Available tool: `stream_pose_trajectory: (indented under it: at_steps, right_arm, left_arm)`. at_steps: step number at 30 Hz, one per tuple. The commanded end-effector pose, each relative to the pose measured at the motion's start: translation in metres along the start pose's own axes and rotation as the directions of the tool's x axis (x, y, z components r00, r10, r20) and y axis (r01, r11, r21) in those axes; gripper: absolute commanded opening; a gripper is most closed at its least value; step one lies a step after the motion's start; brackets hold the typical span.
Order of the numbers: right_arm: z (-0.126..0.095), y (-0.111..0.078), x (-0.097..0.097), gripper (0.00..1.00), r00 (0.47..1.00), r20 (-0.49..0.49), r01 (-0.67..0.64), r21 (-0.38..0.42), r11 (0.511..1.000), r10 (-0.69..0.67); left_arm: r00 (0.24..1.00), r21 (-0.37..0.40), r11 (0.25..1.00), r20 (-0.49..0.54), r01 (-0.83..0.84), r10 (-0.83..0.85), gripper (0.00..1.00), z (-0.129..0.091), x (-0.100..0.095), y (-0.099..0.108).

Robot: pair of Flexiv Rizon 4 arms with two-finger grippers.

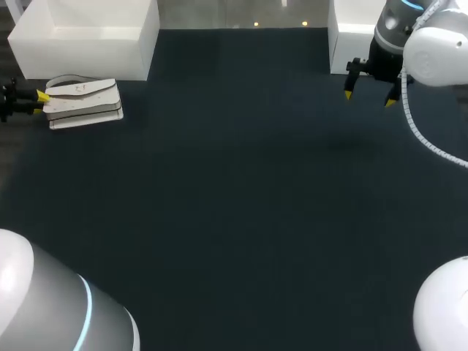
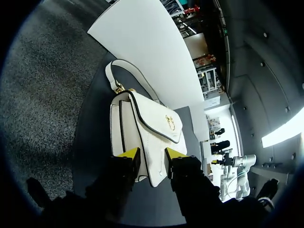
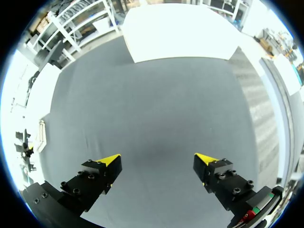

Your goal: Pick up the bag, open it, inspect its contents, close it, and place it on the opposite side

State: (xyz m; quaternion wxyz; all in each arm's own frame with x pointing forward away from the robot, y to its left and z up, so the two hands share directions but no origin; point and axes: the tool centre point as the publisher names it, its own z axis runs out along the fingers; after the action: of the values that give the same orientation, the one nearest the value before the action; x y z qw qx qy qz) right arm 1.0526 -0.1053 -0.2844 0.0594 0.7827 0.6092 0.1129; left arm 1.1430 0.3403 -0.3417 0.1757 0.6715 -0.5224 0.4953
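The white bag (image 1: 84,102) lies flat at the table's far left, its strap curled behind it. My left gripper (image 1: 40,96) comes in low from the left edge at the bag's near end. In the left wrist view the bag (image 2: 142,126) shows a closed flap with a gold clasp, and the left gripper (image 2: 152,156) stands open with the bag's end between its yellow tips. My right gripper (image 1: 369,97) hangs open and empty above the far right of the table. In its wrist view the right gripper (image 3: 156,164) faces bare mat, with the bag (image 3: 42,135) small and far off.
A large white box (image 1: 88,36) stands just behind the bag at the back left. A second white box (image 1: 355,44) stands at the back right behind my right gripper. Dark mat (image 1: 234,205) covers the table between them.
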Motion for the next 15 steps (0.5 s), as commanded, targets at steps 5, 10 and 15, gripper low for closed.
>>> stream_pose_trajectory:
  at_steps: [5,10,15]
  right_arm:
    - [0.000,0.000,0.001,1.00,1.000,0.004,-0.001,-0.001,1.000,0.001]
    - [0.000,0.000,0.001,1.00,1.000,0.004,-0.001,-0.001,1.000,0.001]
    - [0.000,0.000,0.001,1.00,1.000,0.004,-0.001,-0.001,1.000,0.001]
  left_arm:
    - [0.997,-0.651,0.759,-0.065,-0.010,-0.043,0.31,-0.008,0.002,0.011]
    - [0.996,-0.649,0.759,-0.029,0.045,-0.084,0.35,-0.004,-0.002,0.016]
    - [0.995,-0.645,0.762,-0.022,0.059,-0.096,0.26,-0.003,0.000,0.019]
